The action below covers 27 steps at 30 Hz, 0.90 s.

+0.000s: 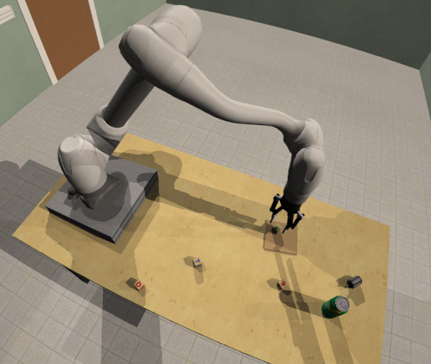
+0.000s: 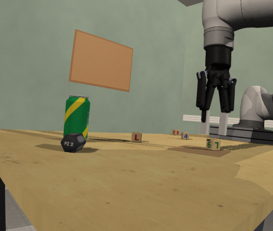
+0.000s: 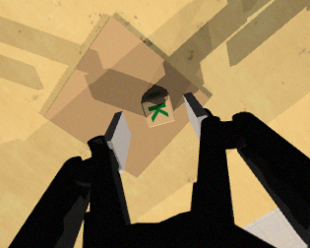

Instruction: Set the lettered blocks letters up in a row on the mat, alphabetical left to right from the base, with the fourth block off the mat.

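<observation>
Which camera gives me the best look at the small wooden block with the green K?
Wrist view: the small wooden block with the green K shows its top letter clearly. Top view shows only a speck; exterior view shows its sides, 6 and 7.
</observation>
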Motion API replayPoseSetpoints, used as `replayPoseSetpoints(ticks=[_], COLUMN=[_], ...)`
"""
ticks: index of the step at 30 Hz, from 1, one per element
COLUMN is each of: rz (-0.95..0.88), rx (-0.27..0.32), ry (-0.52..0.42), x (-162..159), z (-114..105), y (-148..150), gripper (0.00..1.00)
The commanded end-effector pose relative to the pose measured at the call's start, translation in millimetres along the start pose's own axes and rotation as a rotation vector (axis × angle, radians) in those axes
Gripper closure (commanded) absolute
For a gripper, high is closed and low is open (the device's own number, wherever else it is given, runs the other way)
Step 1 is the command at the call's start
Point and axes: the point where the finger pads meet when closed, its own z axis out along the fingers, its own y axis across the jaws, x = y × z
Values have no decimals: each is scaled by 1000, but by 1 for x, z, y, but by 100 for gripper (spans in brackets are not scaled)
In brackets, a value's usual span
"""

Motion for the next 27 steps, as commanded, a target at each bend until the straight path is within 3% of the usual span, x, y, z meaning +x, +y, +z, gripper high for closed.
replayPoseSetpoints(ticks=[1, 27], rz=[-8, -4], rx=[-4, -3], ry=[-2, -3], x=[-3, -5], z=[5, 4], y=[4, 6], gripper=[54, 54])
